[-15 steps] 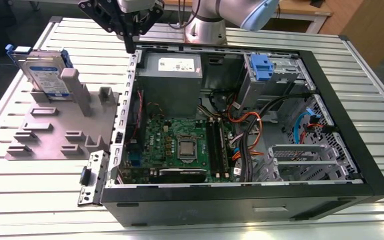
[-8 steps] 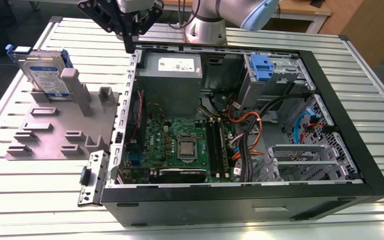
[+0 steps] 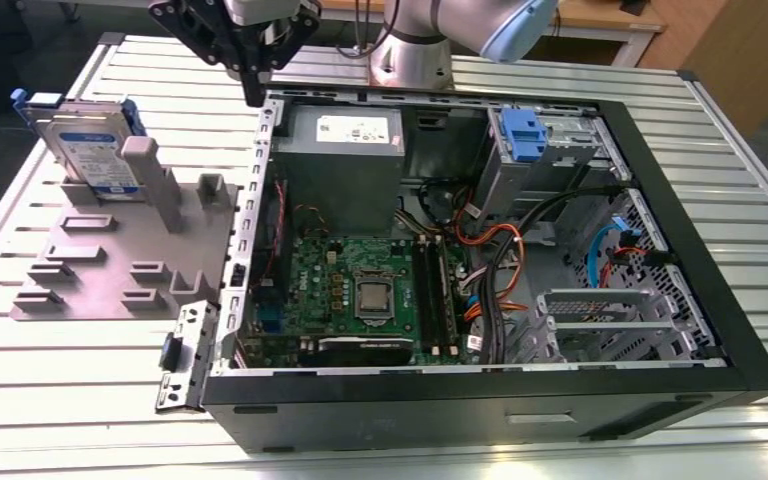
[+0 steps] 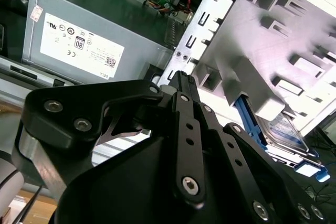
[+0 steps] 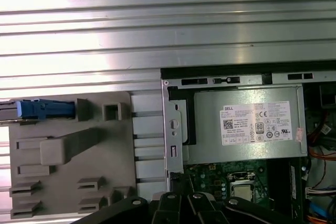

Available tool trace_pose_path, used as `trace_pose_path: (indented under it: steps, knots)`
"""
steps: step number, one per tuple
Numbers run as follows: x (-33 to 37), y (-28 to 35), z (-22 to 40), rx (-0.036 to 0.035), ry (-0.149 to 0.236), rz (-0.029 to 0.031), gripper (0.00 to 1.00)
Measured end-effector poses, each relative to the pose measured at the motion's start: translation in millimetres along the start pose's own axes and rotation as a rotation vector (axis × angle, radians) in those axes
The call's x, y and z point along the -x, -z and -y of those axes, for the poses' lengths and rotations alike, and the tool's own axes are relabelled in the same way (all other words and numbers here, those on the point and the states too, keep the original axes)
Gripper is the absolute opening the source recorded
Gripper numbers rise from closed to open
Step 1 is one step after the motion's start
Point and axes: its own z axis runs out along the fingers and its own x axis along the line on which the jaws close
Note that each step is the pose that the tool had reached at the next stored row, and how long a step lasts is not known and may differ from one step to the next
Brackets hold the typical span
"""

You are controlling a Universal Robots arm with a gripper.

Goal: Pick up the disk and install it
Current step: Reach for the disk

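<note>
The disk [image 3: 91, 142], silver-grey with a white-and-blue label and blue rails, stands on edge in the far slot of a grey holder [image 3: 104, 262] at the exterior view's left. In both wrist views the disk [image 4: 284, 129] [image 5: 44, 109] shows as a blue-railed edge at the holder's end. My gripper [image 3: 252, 92] hangs above the open computer case's far-left corner, to the right of the disk and clear of it. Its black fingers [image 4: 181, 85] are pressed together with nothing between them.
The open black computer case [image 3: 491, 392] fills the table's middle, with a grey power supply [image 3: 341, 135], a motherboard [image 3: 357, 290], loose cables and a metal drive bay bearing a blue tab [image 3: 524, 135]. Everything sits on a slatted metal table [image 3: 77, 410].
</note>
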Motion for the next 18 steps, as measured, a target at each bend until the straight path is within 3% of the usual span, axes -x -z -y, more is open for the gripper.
trace_pose_path:
  steps: [18]
  knots:
    - [-3.1, 0.0, 0.2, -0.0001, 0.000, 0.0000, 0.11]
